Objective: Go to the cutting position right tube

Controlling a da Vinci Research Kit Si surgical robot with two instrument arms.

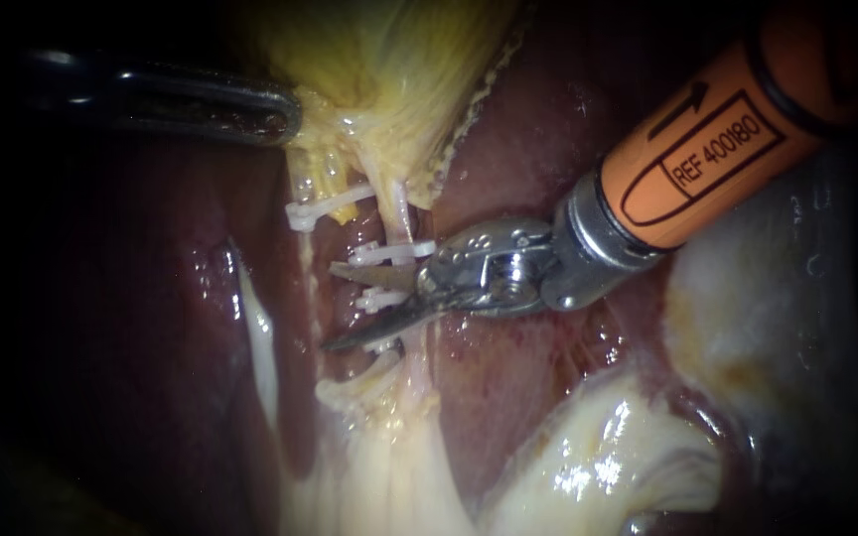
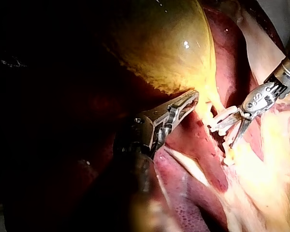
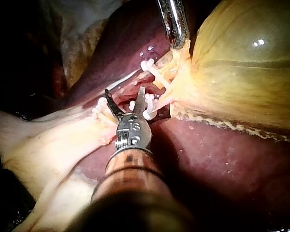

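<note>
My right instrument (image 1: 330,307), on an orange shaft, comes in from the upper right with two thin blades that stand open. The pale right tube (image 1: 401,203) runs down from the gallbladder (image 1: 389,60) and passes between the blades near their hinge. One white clip (image 1: 394,251) sits just above the upper blade; another clip (image 1: 379,298) lies in the gap. The right wrist view shows the open blades (image 3: 124,92) astride the clipped tube. My left instrument (image 1: 290,114) holds the gallbladder's yellow neck, jaws closed on it (image 2: 193,96).
A second tube to the left carries its own white clip (image 1: 315,211). Dark red liver (image 1: 151,298) surrounds the tubes. Pale fatty tissue (image 1: 598,457) lies at the lower right, and a further clip (image 1: 374,372) sits below the blades.
</note>
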